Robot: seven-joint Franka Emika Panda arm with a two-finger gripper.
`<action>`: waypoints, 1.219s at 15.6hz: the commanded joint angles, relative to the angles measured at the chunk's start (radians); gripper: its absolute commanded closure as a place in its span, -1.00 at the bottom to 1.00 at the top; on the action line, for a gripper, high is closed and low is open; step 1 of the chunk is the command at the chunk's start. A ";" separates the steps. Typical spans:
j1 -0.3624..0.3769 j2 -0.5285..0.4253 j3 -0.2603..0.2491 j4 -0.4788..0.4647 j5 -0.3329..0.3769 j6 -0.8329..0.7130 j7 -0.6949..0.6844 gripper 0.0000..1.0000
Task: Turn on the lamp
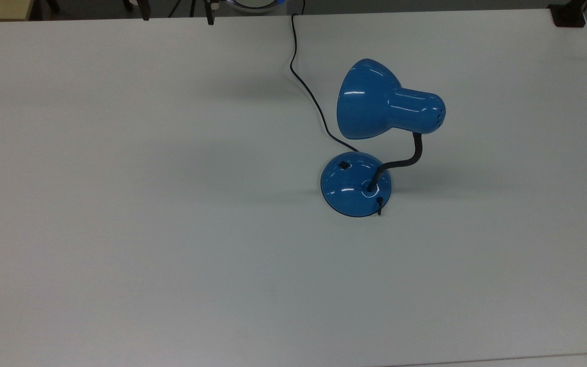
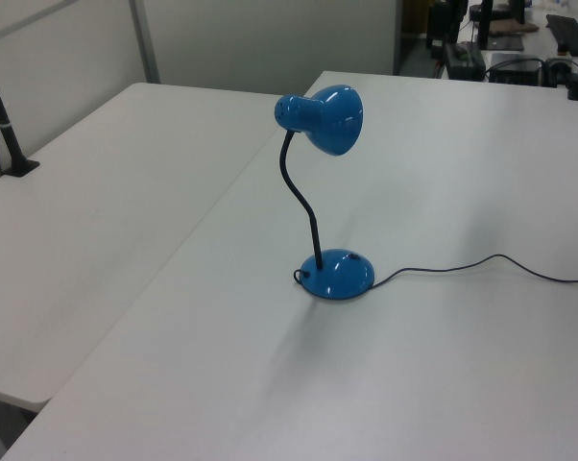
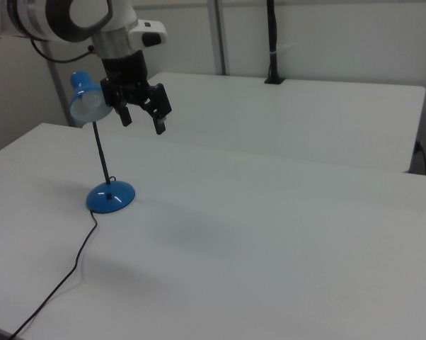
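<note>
The lamp (image 1: 357, 183) stands upright on the white counter (image 1: 145, 229), right of centre in the top view, its shade (image 1: 375, 102) raised on the bent gooseneck (image 1: 405, 162). A small black switch (image 1: 344, 164) sits on the domed base. The cord (image 1: 306, 89) trails off to the counter's far edge. In the right view the tool (image 3: 143, 118) hangs released, fingers apart, far from the shade and well above the counter. A second counter (image 2: 97, 211) adjoins.
</note>
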 commanded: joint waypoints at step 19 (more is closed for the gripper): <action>0.027 0.004 0.028 -0.044 -0.023 -0.134 -0.411 -1.00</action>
